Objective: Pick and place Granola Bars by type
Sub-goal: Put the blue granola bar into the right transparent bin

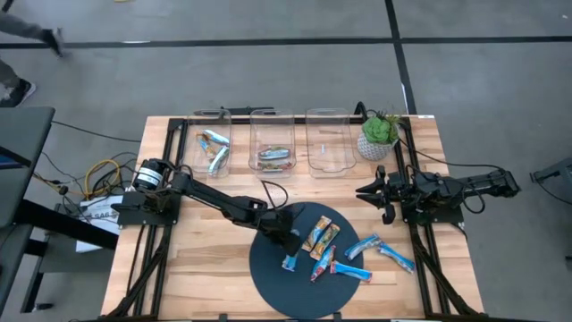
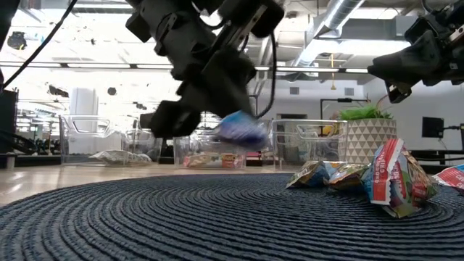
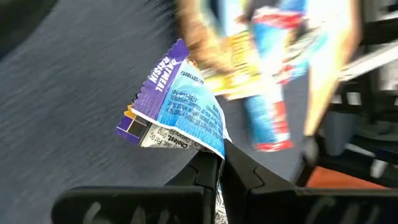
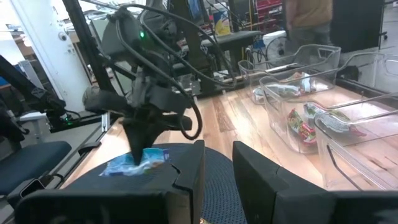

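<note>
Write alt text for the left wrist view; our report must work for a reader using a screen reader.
The left end effector is shut on a blue and purple granola bar, pinching the wrapper's edge above a dark round woven mat. More bars, yellow, red and blue, lie blurred on the mat beyond it.

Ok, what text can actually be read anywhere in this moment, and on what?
"OATMEAL RAISIN": on the purple edge of the blue bar pinched in the left gripper.
Fine print on that wrapper: too small to read.
Printing on the other bars on the mat and in the bins: blurred, unreadable.
</note>
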{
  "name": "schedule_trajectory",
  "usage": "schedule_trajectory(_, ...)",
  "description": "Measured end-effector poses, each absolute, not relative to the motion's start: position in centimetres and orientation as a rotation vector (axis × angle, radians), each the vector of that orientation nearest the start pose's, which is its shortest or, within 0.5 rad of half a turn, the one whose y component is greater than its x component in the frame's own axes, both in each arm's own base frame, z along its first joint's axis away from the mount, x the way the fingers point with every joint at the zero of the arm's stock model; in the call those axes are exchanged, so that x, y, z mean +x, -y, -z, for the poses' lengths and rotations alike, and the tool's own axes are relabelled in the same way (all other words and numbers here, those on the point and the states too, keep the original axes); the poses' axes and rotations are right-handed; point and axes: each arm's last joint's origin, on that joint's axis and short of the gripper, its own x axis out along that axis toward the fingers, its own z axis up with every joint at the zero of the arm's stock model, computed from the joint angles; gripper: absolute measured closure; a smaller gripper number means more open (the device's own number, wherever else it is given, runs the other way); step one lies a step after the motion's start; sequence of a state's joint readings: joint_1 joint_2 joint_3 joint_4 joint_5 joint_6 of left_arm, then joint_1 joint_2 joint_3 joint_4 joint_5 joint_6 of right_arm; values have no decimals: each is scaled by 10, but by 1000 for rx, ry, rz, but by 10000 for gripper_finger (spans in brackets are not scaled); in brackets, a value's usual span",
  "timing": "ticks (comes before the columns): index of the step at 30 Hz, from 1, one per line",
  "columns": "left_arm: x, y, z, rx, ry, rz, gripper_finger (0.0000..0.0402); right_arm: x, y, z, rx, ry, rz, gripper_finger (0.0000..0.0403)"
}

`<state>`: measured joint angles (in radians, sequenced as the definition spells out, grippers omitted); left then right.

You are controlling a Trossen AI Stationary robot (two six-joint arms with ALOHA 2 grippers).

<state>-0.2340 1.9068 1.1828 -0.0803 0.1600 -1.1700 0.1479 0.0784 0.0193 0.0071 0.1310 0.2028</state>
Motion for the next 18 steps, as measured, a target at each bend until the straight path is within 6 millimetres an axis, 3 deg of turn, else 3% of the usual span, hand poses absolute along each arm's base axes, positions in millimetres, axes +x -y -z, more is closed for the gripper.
schedule_trajectory(9, 395, 97, -177, -1029, -764, -67, 399, 101, -11, -165, 245, -45, -12, 326)
schedule_trajectory(18, 406, 81, -187, -957, -568, -95, 399, 101, -9, -170, 936, 26, 37, 326)
